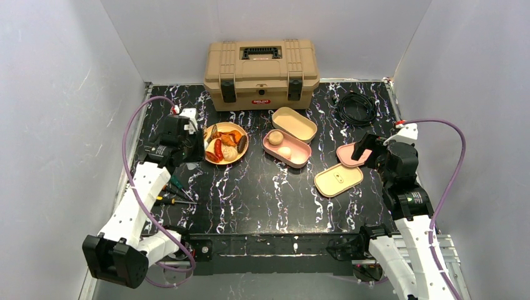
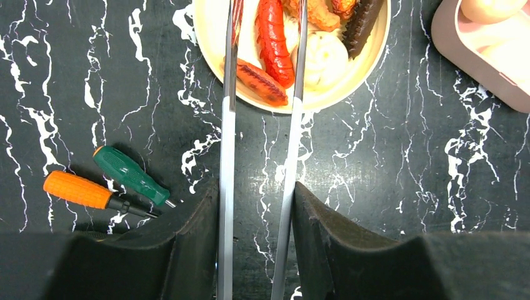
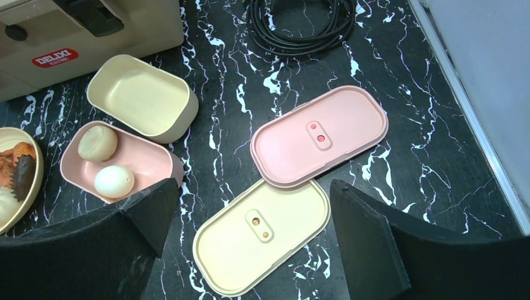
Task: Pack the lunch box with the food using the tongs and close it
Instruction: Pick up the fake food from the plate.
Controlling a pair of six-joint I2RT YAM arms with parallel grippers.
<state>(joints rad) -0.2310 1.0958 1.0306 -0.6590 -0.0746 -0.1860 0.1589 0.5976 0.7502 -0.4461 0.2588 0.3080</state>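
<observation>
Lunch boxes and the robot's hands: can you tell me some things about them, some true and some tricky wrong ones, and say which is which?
1. The pink box holds a white egg and a round bun. True.
2. The cream box is full of food. False: it is empty.
3. The left gripper holds metal tongs. True.
4. Both lids are on their boxes. False: the pink lid and the cream lid lie on the table, beside the boxes.
5. The right gripper is gripping a sausage. False: it is open and holds nothing.
</observation>
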